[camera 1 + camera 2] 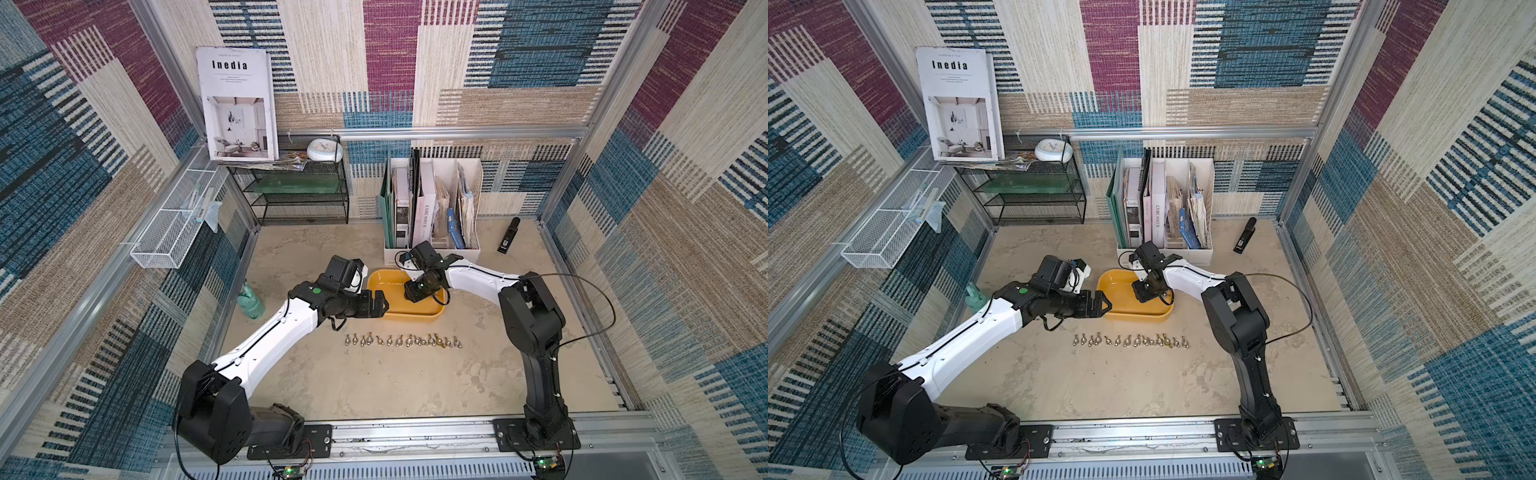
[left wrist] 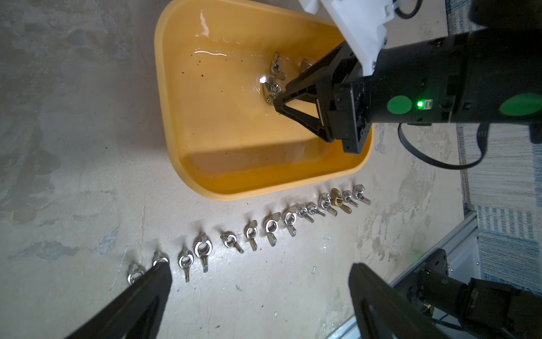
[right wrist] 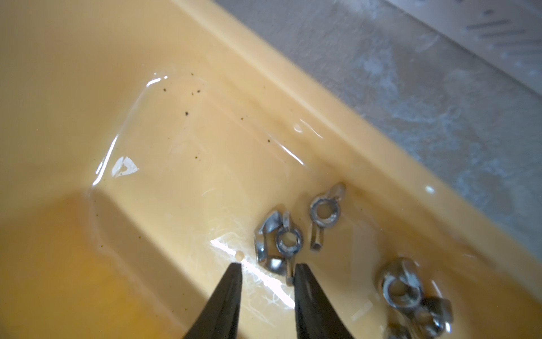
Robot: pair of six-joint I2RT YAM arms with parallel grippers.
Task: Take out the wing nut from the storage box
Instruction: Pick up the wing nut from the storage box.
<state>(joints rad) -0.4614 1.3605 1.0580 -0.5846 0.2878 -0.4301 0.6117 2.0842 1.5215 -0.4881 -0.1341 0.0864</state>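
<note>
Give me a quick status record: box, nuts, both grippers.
box: storage box on table, shallow, yellow
inside: a few wing nuts clustered near one wall
outside: row of nuts on table beside box, including one brass-coloured nut
right gripper: in box, open, tips beside a cluster, nothing held
left gripper: open, empty, beside box

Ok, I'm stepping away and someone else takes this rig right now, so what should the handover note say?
Left gripper: open and empty, at the yellow tub's edge.
Right gripper: slightly open, tips down in the tub beside a clump of wing nuts, holding nothing.
Done: a row of nuts lies on the table before the tub.
Left: several nuts in the tub to take out.
</note>
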